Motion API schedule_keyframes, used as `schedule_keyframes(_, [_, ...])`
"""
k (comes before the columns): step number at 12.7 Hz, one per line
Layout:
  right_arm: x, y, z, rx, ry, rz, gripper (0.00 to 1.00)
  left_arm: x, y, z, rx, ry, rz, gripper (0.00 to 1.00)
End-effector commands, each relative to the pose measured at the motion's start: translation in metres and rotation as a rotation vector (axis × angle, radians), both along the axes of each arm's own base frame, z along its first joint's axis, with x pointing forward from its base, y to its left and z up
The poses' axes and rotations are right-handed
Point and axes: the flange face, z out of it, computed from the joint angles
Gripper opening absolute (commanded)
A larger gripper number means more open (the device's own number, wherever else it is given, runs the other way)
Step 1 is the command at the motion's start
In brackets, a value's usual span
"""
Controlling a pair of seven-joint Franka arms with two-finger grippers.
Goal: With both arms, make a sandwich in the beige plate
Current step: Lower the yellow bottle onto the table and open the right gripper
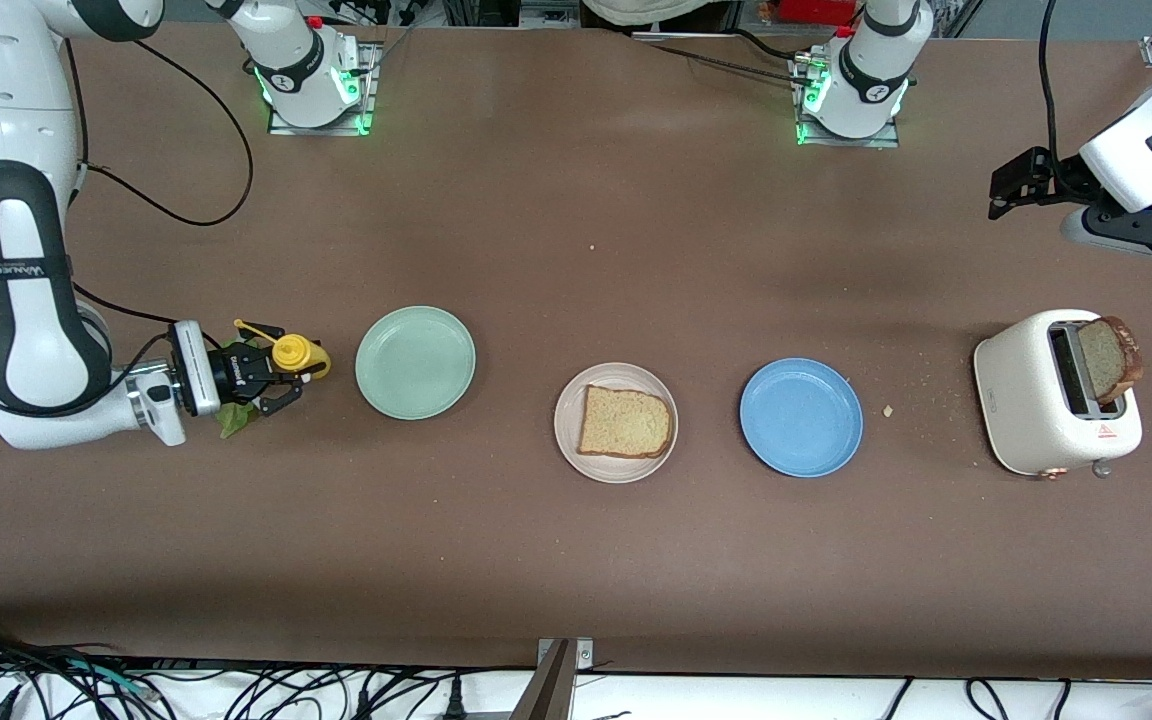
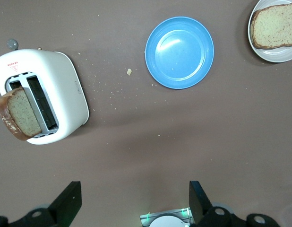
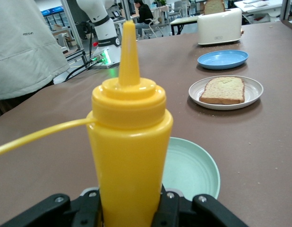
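Beige plate (image 1: pixel 568 440) mid-table, one bread slice (image 1: pixel 624 422) on it. Right end effector (image 1: pixel 281 380) clenched on yellow squeeze bottle (image 1: pixel 296 353), plate at its 3 o'clock, lettuce (image 1: pixel 233 420) underneath. Left end effector (image 2: pixel 132 203) released, waiting above toaster (image 1: pixel 1031 400) with second slice (image 1: pixel 1106 360).

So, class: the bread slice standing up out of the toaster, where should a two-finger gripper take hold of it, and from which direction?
Grip the bread slice by its exposed upper part, one finger on each flat face, coming from above. It leans out of the toaster slot, so only that part is reachable. The open left gripper is probably the better placed.
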Motion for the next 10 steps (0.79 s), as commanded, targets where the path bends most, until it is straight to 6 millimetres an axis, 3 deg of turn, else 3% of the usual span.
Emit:
schedule_keyframes(1, [-0.009, -0.008, -0.018, 0.072, -0.012, 0.0, 0.33, -0.003, 0.0, 0.0, -0.021, 0.004, -0.016, 1.0])
schedule_keyframes(4, [-0.017, -0.024, -0.049, 0.106, -0.012, -0.009, 0.34, -0.002, 0.001, 0.001, -0.017, 0.004, -0.019, 1.0])
schedule_keyframes(7, [-0.023, -0.028, -0.08, 0.17, -0.026, -0.034, 0.34, -0.002, -0.004, 0.002, -0.009, -0.001, -0.028, 1.0])
schedule_keyframes(10, [-0.024, -0.027, -0.086, 0.176, -0.029, -0.043, 0.35, -0.002, -0.004, 0.002, -0.009, -0.001, -0.029, 1.0])
